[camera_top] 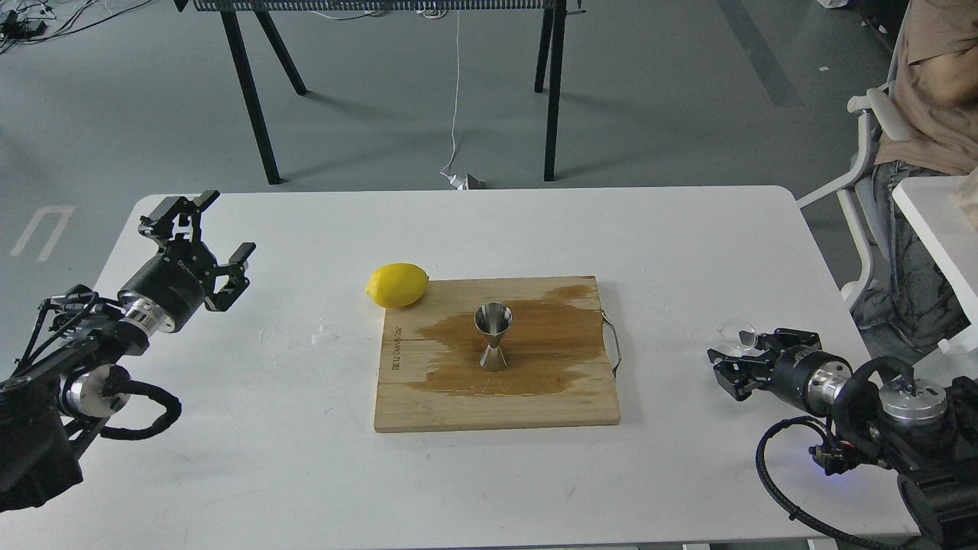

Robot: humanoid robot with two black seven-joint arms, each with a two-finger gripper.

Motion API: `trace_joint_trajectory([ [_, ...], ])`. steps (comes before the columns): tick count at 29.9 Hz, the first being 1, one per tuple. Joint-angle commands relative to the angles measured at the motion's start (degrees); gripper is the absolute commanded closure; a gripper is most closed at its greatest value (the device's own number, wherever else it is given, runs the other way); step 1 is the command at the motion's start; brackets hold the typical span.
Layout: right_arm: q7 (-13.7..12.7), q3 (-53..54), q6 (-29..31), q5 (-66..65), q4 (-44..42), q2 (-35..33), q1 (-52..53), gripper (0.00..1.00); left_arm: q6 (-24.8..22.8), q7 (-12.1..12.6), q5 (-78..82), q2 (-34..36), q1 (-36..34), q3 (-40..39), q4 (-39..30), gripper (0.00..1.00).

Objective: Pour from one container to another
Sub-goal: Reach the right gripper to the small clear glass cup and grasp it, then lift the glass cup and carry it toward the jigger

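The steel jigger (pixel 493 336) stands upright in the middle of a wooden cutting board (pixel 428 405), on a dark wet stain. The small clear cup (pixel 736 333) sits on the white table near the right edge. My right gripper (pixel 745 353) is low over the table with its fingers spread, right against the cup's near side and covering part of it; whether it touches the cup I cannot tell. My left gripper (pixel 200 231) hangs open and empty above the table's left side, far from both containers.
A yellow lemon (pixel 396 284) lies at the board's far left corner. A metal handle (pixel 613 347) sticks out of the board's right side. A few water drops (pixel 324 334) lie left of the board. A seated person (pixel 928 99) is at the far right.
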Motion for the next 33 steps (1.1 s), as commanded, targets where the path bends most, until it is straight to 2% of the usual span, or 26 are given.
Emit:
trace_joint_trajectory([
  [1,-0.08,0.08,0.22,-0.32,0.03,-0.09,0.00,0.49,0.00,0.00,0.00,0.00,0.42,0.00,0.33,0.06],
  [19,0.01,-0.01,0.93,-2.96,1.87,0.00,0.00,0.55,0.00,0.00,0.09,0.00,1.04,0.00,0.59,0.06],
  [26,-0.08,0.17,-1.26,-11.21,12.76,-1.40,2.02,0.55,0.00,0.00,0.09,0.00,1.04,0.09,0.59,0.06],
  [33,-0.43,-0.10,-2.85,-25.62,23.04,-0.44,6.15,0.55,0.00,0.00,0.09,-0.09,1.04,0.09,0.59,0.06],
])
